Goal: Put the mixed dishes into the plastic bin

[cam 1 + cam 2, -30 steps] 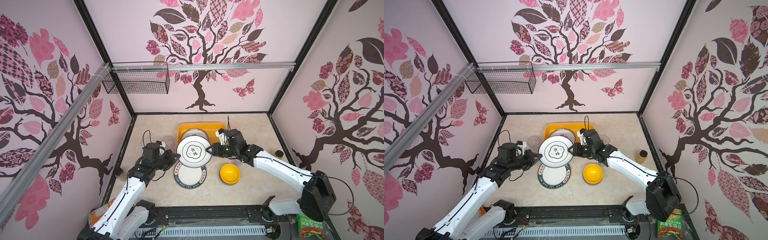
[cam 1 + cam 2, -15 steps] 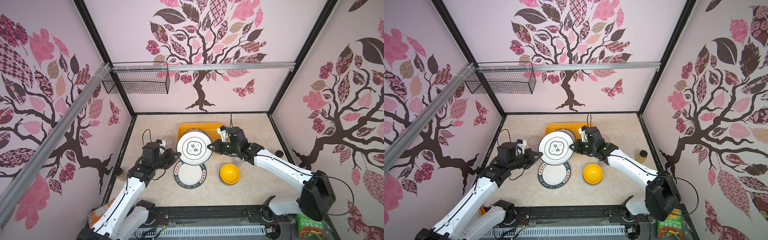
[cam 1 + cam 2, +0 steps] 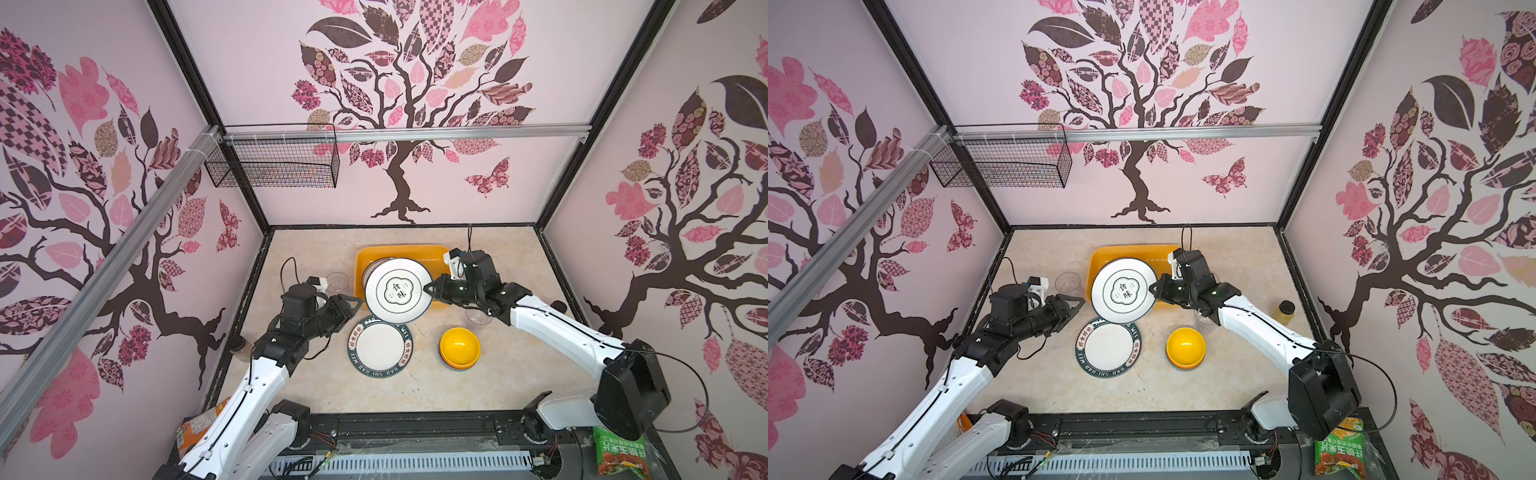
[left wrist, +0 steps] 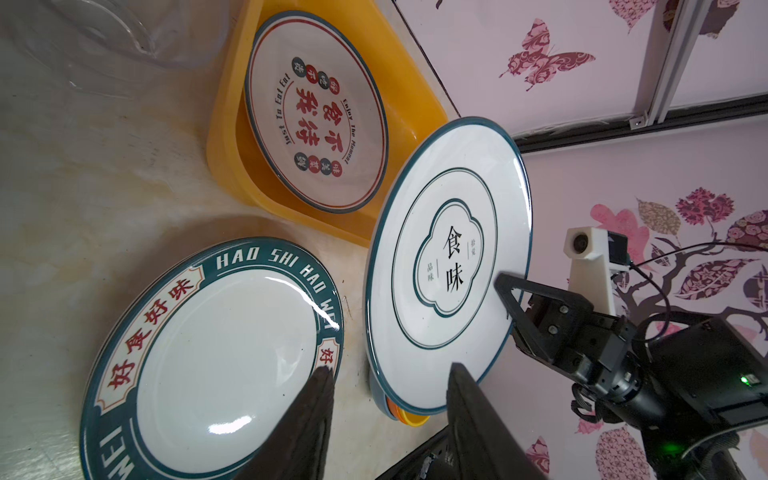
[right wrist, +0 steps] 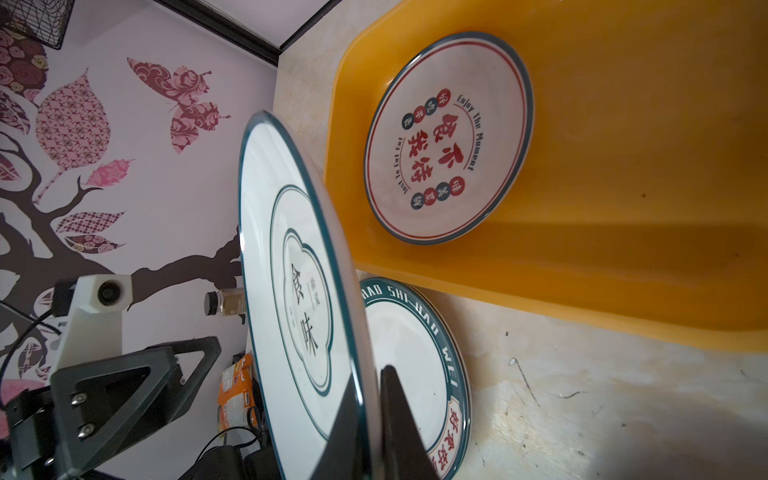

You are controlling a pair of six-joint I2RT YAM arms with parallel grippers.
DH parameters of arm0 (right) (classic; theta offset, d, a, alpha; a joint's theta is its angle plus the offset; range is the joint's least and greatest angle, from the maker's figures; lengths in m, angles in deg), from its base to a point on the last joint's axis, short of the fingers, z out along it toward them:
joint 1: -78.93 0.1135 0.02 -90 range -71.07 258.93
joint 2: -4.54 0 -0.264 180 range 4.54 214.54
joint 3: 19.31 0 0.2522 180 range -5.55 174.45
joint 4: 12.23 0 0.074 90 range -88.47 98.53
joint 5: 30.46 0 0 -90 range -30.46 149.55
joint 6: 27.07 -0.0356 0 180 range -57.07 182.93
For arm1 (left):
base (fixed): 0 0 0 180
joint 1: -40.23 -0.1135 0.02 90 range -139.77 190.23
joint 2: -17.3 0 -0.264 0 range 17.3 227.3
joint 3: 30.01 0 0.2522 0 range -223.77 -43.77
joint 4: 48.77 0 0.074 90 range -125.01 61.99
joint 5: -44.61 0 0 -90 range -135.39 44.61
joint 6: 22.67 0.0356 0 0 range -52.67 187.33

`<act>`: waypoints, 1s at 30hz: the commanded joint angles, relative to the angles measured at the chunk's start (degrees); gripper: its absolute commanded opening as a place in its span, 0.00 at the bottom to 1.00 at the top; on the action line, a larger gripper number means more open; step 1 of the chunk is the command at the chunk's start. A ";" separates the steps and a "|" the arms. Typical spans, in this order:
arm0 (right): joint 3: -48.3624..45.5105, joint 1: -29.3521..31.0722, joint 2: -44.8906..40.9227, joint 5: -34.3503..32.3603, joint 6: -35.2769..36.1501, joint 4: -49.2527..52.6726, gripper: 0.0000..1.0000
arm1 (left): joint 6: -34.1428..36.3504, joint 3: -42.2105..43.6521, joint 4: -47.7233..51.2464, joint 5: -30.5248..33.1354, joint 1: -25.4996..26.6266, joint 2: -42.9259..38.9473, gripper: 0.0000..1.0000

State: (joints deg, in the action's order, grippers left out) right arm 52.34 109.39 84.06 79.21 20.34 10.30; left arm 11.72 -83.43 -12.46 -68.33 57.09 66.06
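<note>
A white plate with a thin dark rim and black characters hangs tilted over the near edge of the yellow-orange plastic bin. My right gripper is shut on the plate's right rim, which sits pinched between the jaws in the right wrist view. My left gripper is open just off the plate's left edge, holding nothing. Another plate lies in the bin. A green-rimmed plate and stacked bowls rest on the table. Clear tumblers stand at either side.
An amber bottle stands by the right wall and a brown one by the left wall. Snack bags lie at the front corners. A black wire basket hangs at the back left.
My right gripper has shut on the plate's right rim, and my left gripper has opened and let go of its left edge. The plate has shifted a little toward the bin.
</note>
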 commanded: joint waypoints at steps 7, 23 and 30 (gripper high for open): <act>2.55 -4.25 4.70 0.33 0.32 -3.49 0.00 | 3.57 -0.89 5.95 3.58 -0.25 -3.77 0.59; 10.66 -6.20 18.71 -0.39 -0.73 -7.23 0.00 | 4.33 3.76 7.74 2.90 -0.33 -5.73 0.67; 15.19 -6.20 25.55 -0.68 -1.51 -7.85 0.00 | 3.89 5.03 7.26 2.64 -0.33 -6.03 0.67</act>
State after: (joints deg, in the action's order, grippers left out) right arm 64.03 103.42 106.80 78.22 19.75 5.08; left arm 15.08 -80.13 -4.90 -65.19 57.03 60.61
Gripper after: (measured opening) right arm 0.094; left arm 0.671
